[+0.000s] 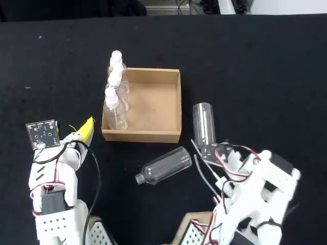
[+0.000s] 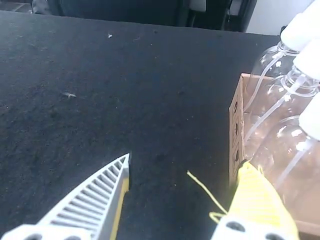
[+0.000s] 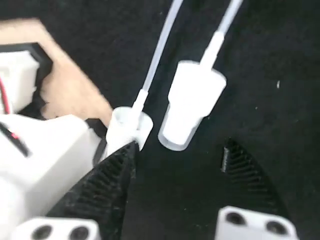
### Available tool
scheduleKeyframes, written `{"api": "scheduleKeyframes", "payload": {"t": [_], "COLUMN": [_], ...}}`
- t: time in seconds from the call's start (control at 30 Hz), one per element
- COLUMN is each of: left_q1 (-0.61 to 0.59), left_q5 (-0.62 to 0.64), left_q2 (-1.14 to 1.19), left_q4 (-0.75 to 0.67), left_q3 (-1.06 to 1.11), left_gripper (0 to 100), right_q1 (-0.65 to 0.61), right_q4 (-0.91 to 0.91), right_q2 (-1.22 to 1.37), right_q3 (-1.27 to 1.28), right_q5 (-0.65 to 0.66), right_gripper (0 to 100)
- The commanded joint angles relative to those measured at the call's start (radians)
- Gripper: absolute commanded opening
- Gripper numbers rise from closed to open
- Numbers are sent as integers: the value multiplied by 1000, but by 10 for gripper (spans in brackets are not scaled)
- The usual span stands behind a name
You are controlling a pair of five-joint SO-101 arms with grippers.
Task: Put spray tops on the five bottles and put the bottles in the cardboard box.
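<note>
Right gripper (image 3: 181,150) hangs low over the black table (image 1: 255,61) with its dark fingers spread; one loose spray top (image 3: 192,107) lies between them and a second spray top (image 3: 129,127) touches one fingertip. Left gripper (image 2: 185,165), likewise spread, points mostly forward just beside the cardboard box (image 2: 236,135), in which three capped bottles (image 2: 280,100) stand along that wall. Outside the box, an uncapped bottle (image 1: 164,166) and a second bare bottle (image 1: 204,127) lie on their sides.

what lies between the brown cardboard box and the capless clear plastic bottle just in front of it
A bare strip of black table, as the high view shows.
</note>
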Motion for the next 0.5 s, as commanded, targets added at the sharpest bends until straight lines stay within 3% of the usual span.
{"api": "scheduleKeyframes", "payload": {"t": [0.0,0.27,0.47], "left_q1": [-5,-5,-5], "left_q5": [3,3,3], "left_q2": [-5,-5,-5], "left_q4": [-18,-23,-18], "left_q3": [-12,-12,-12], "left_gripper": [231,231,231], "right_q1": [-41,-110,-184], "right_q4": [-57,-87,-91], "right_q2": [18,18,18], "right_q3": [70,31,-15], "right_q5": [-17,-196,-419], "right_gripper": [254,254,252]}}
